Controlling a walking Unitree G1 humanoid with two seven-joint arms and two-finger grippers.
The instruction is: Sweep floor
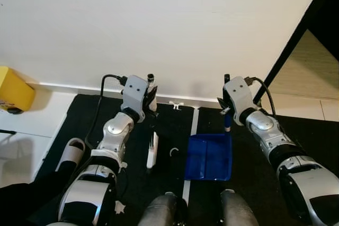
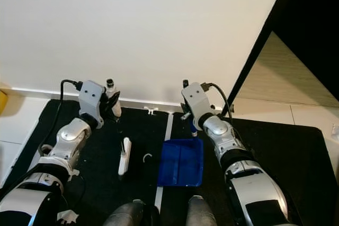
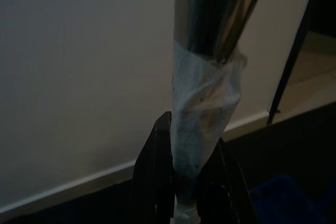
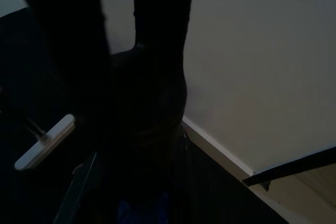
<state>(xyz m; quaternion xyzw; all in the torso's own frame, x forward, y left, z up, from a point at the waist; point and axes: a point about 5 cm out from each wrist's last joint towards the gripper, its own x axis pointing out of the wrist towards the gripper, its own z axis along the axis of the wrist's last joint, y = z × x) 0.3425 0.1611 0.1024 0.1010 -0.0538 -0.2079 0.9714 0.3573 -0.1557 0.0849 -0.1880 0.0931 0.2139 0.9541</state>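
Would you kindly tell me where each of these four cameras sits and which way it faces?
Left eye view: on the head, looking down at the black mat, dustpan, both arms and knees.
Right eye view: same head, same scene.
Left wrist view: on the left wrist, looking along the left tool clamped on the broom handle, toward the wall.
Right wrist view: on the right wrist, dark, its fingers before that wall; it shares the broom head with the eye views.

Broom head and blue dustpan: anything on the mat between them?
One small curved white scrap lies on the black mat, between the white broom head and the blue dustpan. Both eye views show it.
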